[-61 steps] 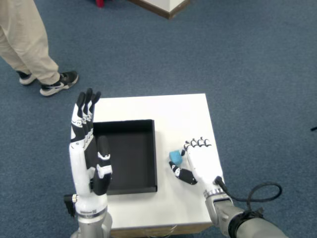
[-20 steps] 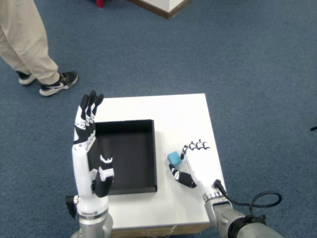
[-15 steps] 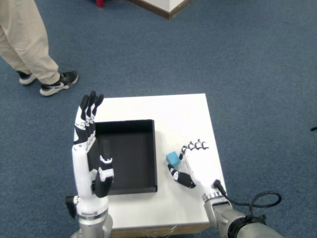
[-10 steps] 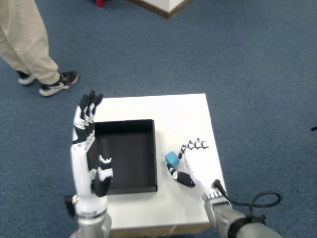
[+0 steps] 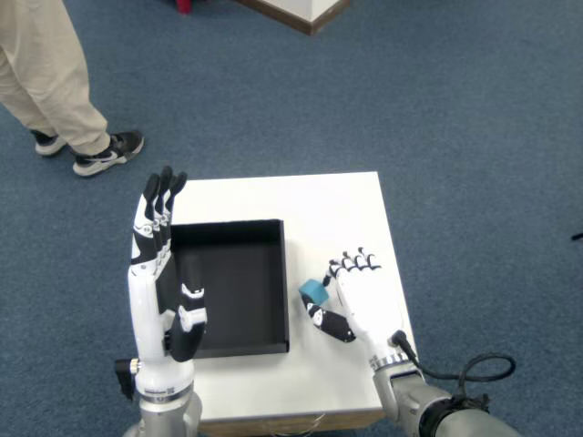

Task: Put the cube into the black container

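A small blue cube is pinched between the thumb and fingers of my right hand, just right of the black container's right wall. The black container is a shallow square tray on the left half of the white table; what shows of its floor is bare. My right hand is palm-down, its fingers curled around the cube's right side and its thumb below it. My left hand stands upright over the container's left edge, fingers straight and open, hiding that edge.
The table is small, with blue carpet on all sides. A person's legs and shoes stand on the carpet at the upper left. A black cable loops off my right wrist at the bottom right.
My right hand has shifted left toward the container, carrying the cube with it. The cube is now closer to the container's right wall. The left hand barely moved.
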